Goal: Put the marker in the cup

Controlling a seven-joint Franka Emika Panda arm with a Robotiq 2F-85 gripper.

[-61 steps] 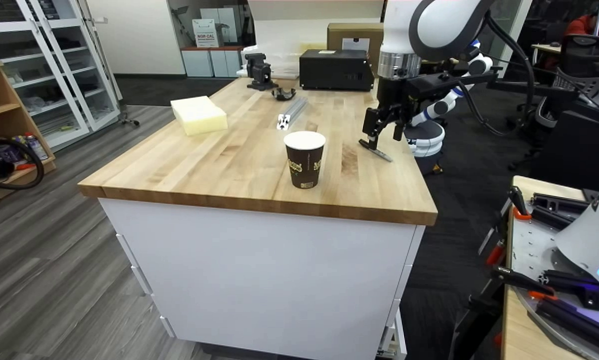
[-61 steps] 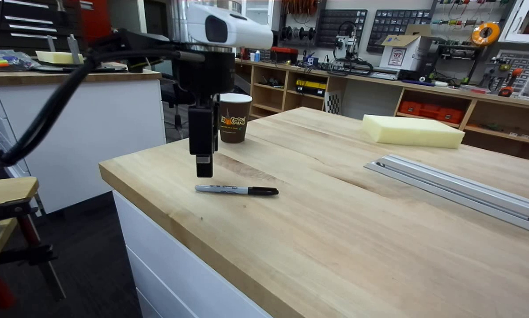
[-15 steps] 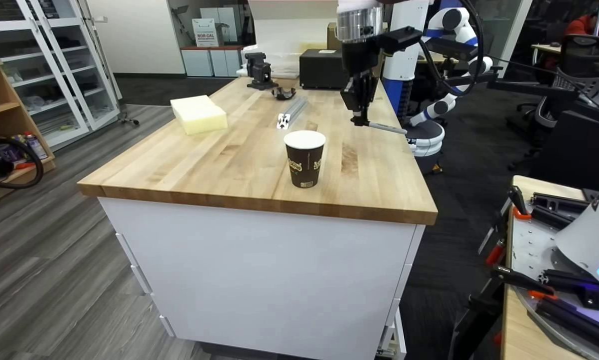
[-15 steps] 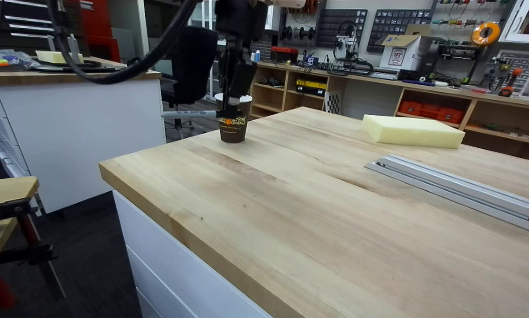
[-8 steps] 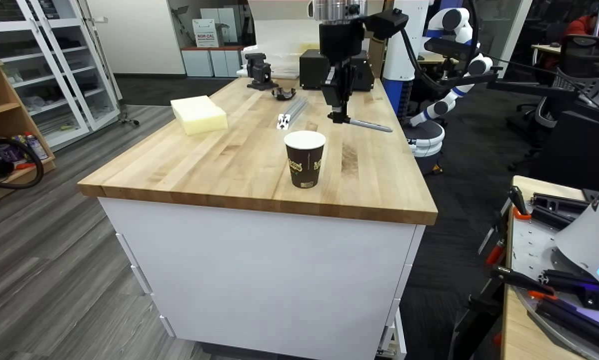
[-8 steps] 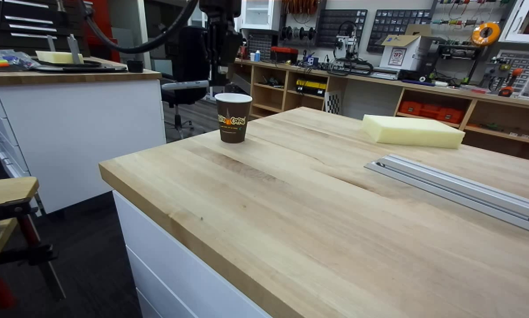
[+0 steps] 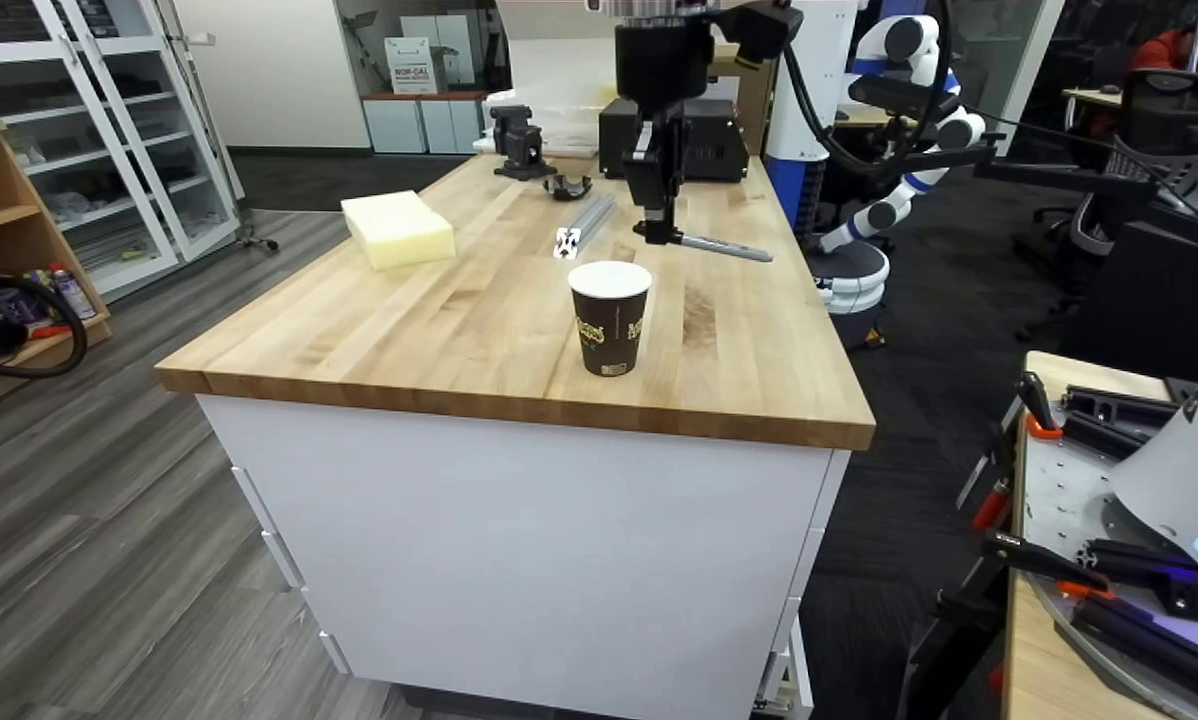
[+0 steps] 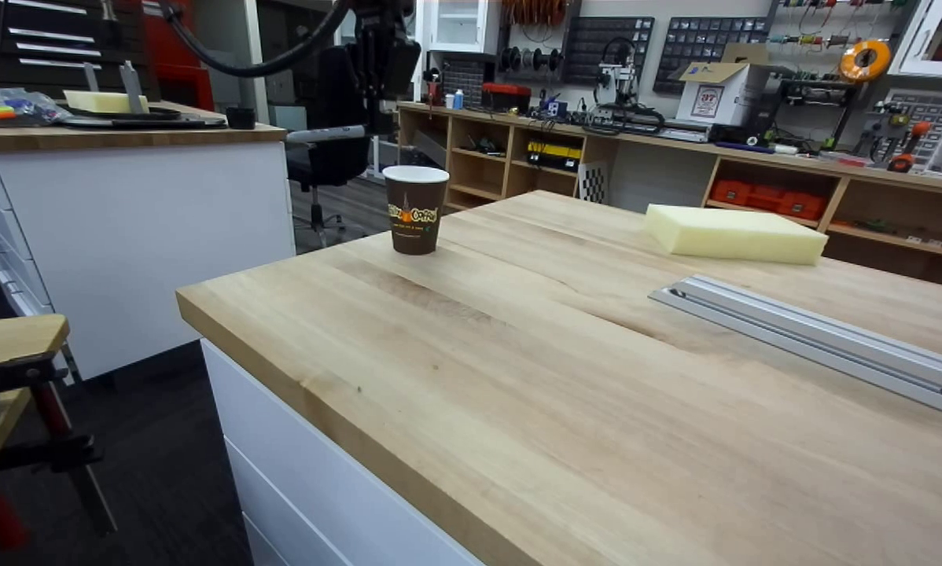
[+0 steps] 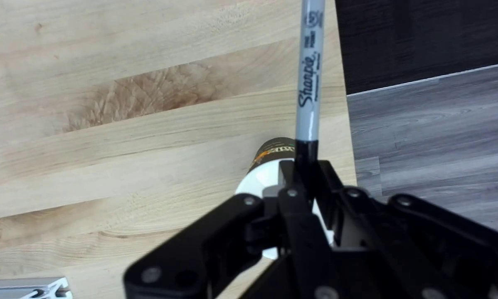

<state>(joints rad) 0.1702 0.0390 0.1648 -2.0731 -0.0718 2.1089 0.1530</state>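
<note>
The Sharpie marker (image 9: pixel 310 83) has been lifted off the wooden table (image 7: pixel 429 335) and carried toward the paper coffee cup (image 7: pixel 609 335) near the end edge. The marker's cap (image 9: pixel 306 150) is clamped by the Robotiq gripper (image 9: pixel 306 168). Light, stiff handling is expected; cap-end hold should suffice.

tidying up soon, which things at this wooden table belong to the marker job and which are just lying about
For the job:
marker, gripped by the hand
dark brown cup, standing upright

Just lying about:
yellow foam block
silver metal rail
black box
black vise-like tool
small dark curved piece
</note>
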